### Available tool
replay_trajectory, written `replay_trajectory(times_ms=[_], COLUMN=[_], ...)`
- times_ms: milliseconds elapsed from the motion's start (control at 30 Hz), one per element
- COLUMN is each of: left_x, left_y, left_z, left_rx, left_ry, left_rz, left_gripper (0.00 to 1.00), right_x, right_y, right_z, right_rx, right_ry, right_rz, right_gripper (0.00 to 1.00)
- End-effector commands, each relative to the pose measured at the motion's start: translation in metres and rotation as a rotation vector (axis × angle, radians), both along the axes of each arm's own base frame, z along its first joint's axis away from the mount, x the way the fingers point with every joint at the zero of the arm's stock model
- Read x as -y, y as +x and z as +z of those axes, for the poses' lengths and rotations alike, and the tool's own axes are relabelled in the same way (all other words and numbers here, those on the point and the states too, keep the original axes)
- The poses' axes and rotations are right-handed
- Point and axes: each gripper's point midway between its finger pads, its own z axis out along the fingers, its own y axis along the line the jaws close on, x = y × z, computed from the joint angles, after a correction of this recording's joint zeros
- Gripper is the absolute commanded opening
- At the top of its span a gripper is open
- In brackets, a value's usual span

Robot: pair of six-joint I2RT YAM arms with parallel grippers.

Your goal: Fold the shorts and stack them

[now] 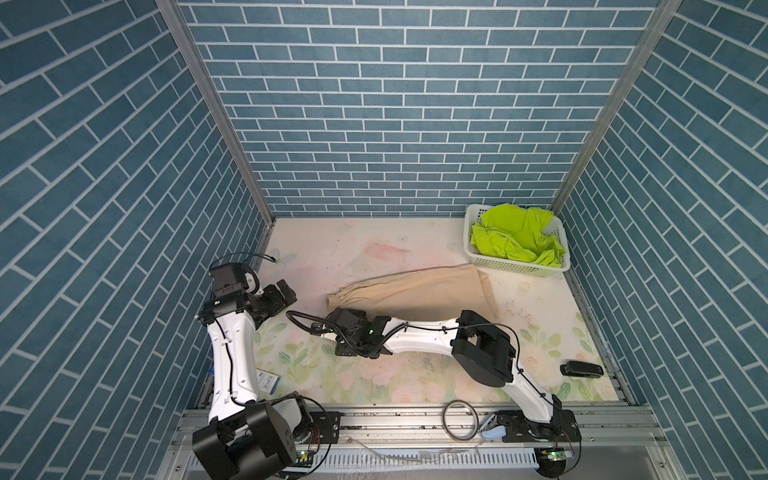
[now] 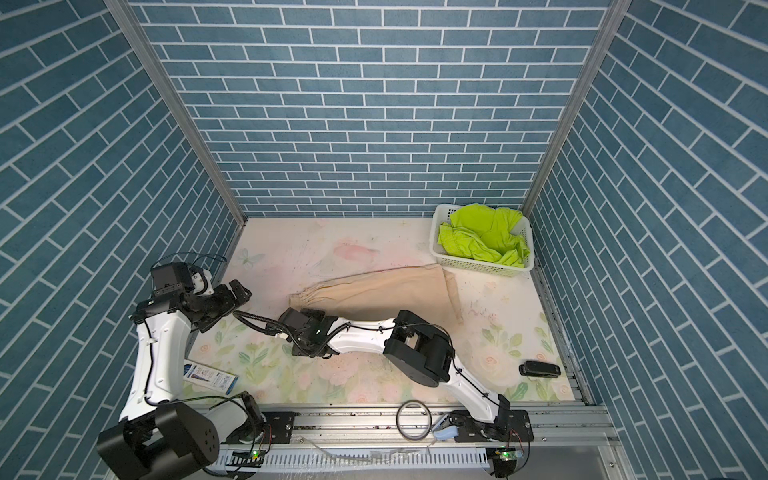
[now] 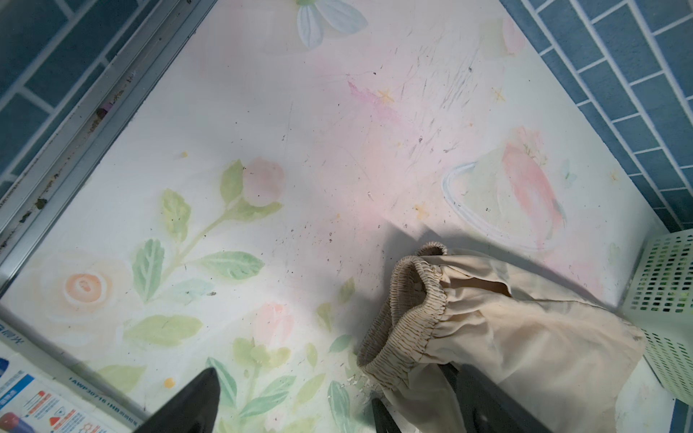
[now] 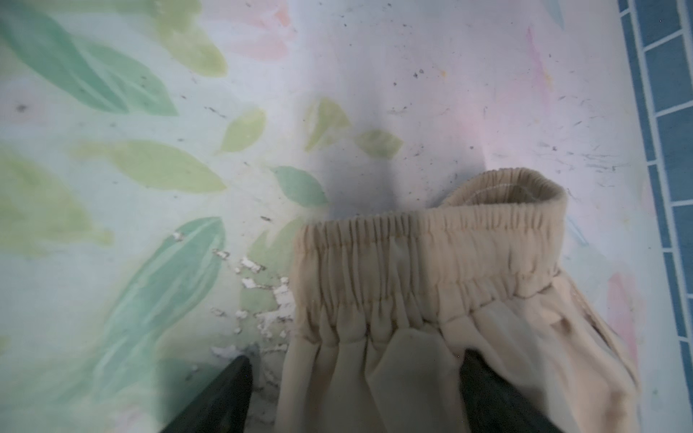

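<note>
Folding of beige shorts (image 1: 415, 291) is in hand; your right gripper (image 4: 356, 360) stands wide, empty; grasp waistband (image 4: 431, 232) just ahead.

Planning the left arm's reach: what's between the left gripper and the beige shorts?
Between left gripper and beige shorts: only bare floral mat, in both top views.

"AWP30716" on packet (image 3: 33, 401) edge

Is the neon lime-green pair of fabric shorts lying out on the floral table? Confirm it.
No, the lime-green shorts sit crumpled inside the white perforated plastic basket in the far corner.
</note>
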Motion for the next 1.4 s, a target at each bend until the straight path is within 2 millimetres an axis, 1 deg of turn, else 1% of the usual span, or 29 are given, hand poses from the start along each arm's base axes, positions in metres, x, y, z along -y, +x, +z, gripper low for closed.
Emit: replay_trajectory(times_ms=[0, 100, 133, 200, 267, 333, 367, 400, 433, 467, 500, 600, 667, 733, 833, 933, 1000, 1100, 1167, 1233, 1367], left_x=[0.001, 0.000, 0.001, 0.004, 0.006, 0.008, 0.009, 0.010, 0.011, 0.013, 0.016, 0.026, 0.038, 0.051, 0.069, 0.086, 0.096, 0.112, 0.121, 0.127, 0.132], left_y=[-0.002, -0.003, -0.003, -0.002, -0.001, -0.001, -0.001, -0.001, -0.002, -0.002, -0.001, 0.002, 0.007, 0.011, 0.021, 0.034, 0.046, 0.055, 0.060, 0.057, 0.057], left_z=[-0.002, -0.005, -0.006, -0.009, -0.014, -0.019, -0.023, -0.025, -0.028, -0.031, -0.033, -0.042, -0.049, -0.058, -0.068, -0.073, -0.069, -0.068, -0.067, -0.074, -0.077], left_rx=[0.013, 0.016, 0.022, 0.030, 0.029, 0.018, 0.009, 0.004, -0.002, -0.007, -0.005, -0.019, -0.033, -0.048, -0.044, -0.007, 0.030, 0.048, 0.054, 0.043, 0.043], left_ry=[-0.022, -0.033, -0.044, -0.070, -0.093, -0.112, -0.119, -0.128, -0.140, -0.153, -0.164, -0.181, -0.199, -0.216, -0.251, -0.324, -0.355, -0.386, -0.405, -0.421, -0.418], left_rz=[0.031, 0.056, 0.067, 0.079, 0.085, 0.090, 0.090, 0.090, 0.091, 0.092, 0.091, 0.074, 0.043, 0.011, -0.032, -0.056, -0.079, -0.114, -0.126, -0.126, -0.131], left_gripper=[1.00, 1.00, 1.00, 1.00, 1.00, 1.00, 1.00, 1.00, 1.00, 1.00, 1.00, 1.00, 1.00, 1.00, 1.00, 1.00, 1.00, 1.00, 1.00, 1.00, 1.00], right_x=[-0.001, 0.000, 0.002, 0.004, 0.007, 0.011, 0.012, 0.014, 0.016, 0.018, 0.019, 0.025, 0.031, 0.038, 0.046, 0.049, 0.051, 0.052, 0.052, 0.055, 0.059], right_y=[0.016, 0.018, 0.019, 0.019, 0.020, 0.023, 0.024, 0.026, 0.028, 0.028, 0.028, 0.025, 0.027, 0.032, 0.035, 0.035, 0.034, 0.032, 0.031, 0.032, 0.034], right_z=[-0.008, -0.011, -0.014, -0.016, -0.016, -0.010, -0.006, -0.002, 0.005, 0.006, 0.026, 0.049, 0.064, 0.069, 0.068, 0.067, 0.067, 0.066, 0.065, 0.062, 0.056], right_rx=[0.101, 0.099, 0.092, 0.069, 0.024, -0.032, -0.061, -0.084, -0.114, -0.155, -0.194, -0.327, -0.412, -0.461, -0.489, -0.530, -0.559, -0.573, -0.567, -0.549, -0.493], right_ry=[-0.029, -0.025, -0.024, -0.010, 0.021, 0.077, 0.110, 0.142, 0.185, 0.222, 0.296, 0.466, 0.590, 0.654, 0.689, 0.712, 0.735, 0.737, 0.728, 0.707, 0.654], right_rz=[-0.007, -0.012, -0.017, -0.026, -0.048, -0.080, -0.093, -0.105, -0.121, -0.130, -0.127, -0.110, -0.093, -0.095, -0.095, -0.089, -0.085, -0.076, -0.074, -0.076, -0.082], right_gripper=[0.86, 0.77, 0.72, 0.59, 0.39, 0.15, 0.06, 0.00, 0.00, 0.00, 0.00, 0.00, 0.00, 0.00, 0.00, 0.00, 0.00, 0.00, 0.00, 0.00, 0.00])
